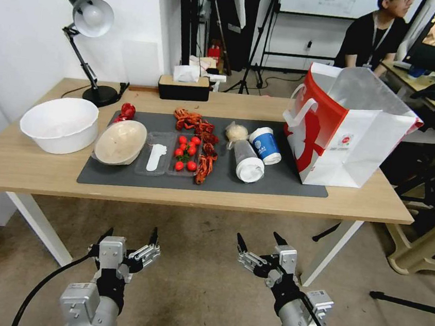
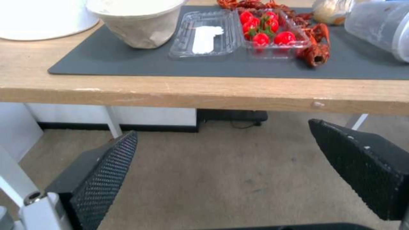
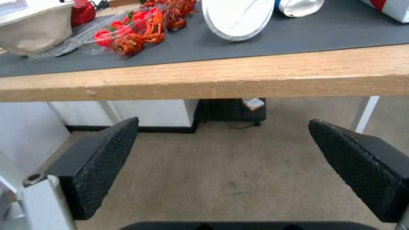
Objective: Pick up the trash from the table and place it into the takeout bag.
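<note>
Below the near edge of the desk (image 1: 29, 174), both grippers hang over the carpet with nothing in them. The left gripper (image 1: 129, 242) has its jaws spread wide, and the right gripper (image 1: 256, 245) matches it, its black textured pads (image 3: 102, 159) far apart.

On the dark grey mat (image 1: 256, 185) the trash lies in a row. The beige paper bowl (image 1: 120, 142) sits tilted at the mat's left end, with the crushed red can (image 1: 126, 111) behind it at the far left corner. A clear tray of cherry tomatoes (image 1: 186, 152) and what look like crayfish shells (image 1: 206, 146) occupy the middle. The knotted plastic bag (image 1: 236, 132), the clear white-lidded cup (image 1: 247, 161) and the blue-white paper cup (image 1: 266, 145) lie toward the right. The takeout bag (image 1: 345, 130) stands open at the desk's right end, on the mat's right edge.
</note>
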